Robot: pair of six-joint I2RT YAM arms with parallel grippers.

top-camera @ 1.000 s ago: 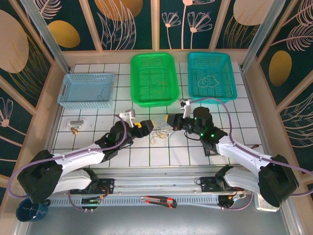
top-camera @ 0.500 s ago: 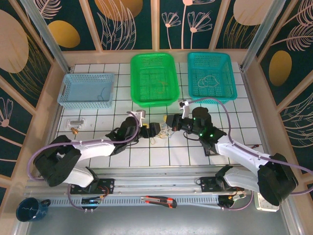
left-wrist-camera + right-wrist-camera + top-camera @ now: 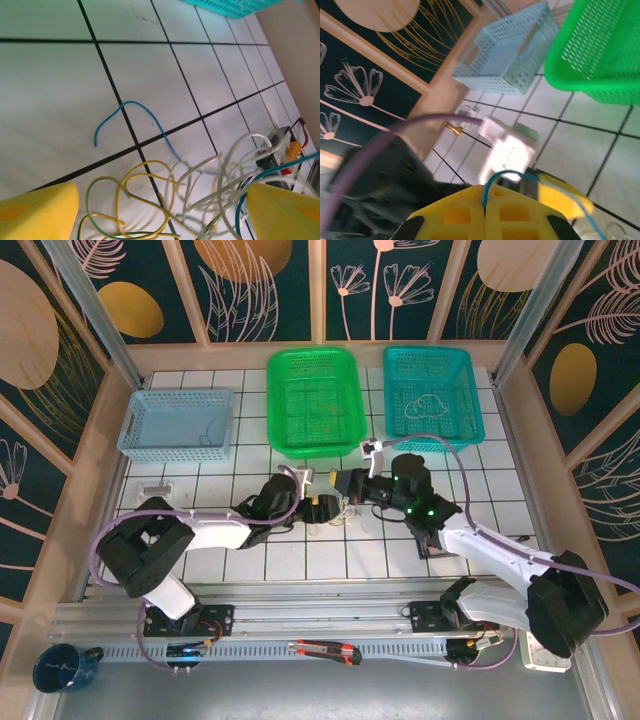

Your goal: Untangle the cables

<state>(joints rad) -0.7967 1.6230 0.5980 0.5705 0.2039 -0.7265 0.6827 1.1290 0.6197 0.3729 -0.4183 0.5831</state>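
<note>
The cables (image 3: 335,512) lie in a small tangle on the white tiled table, between my two grippers. In the left wrist view yellow-green loops (image 3: 135,200), whitish loops (image 3: 225,175) and a thin blue wire (image 3: 132,107) lie spread on the tiles. My left gripper (image 3: 162,196) hovers over them, open, with one yellow finger on each side. It reaches in from the left (image 3: 316,504). My right gripper (image 3: 346,484) sits just right of the tangle. Its yellow fingers (image 3: 455,215) are pressed together on a blue cable (image 3: 507,177) that arches up out of the seam.
Three baskets stand at the back: light blue (image 3: 178,423), green (image 3: 313,400) and teal (image 3: 432,393), the teal one with a whitish wire loop (image 3: 428,405) inside. A small metal fitting (image 3: 153,488) lies at the left. A box cutter (image 3: 325,649) rests on the front rail.
My left arm has stretched right, bringing its open gripper up to the tangle. My right gripper has edged left and slightly back, still shut.
</note>
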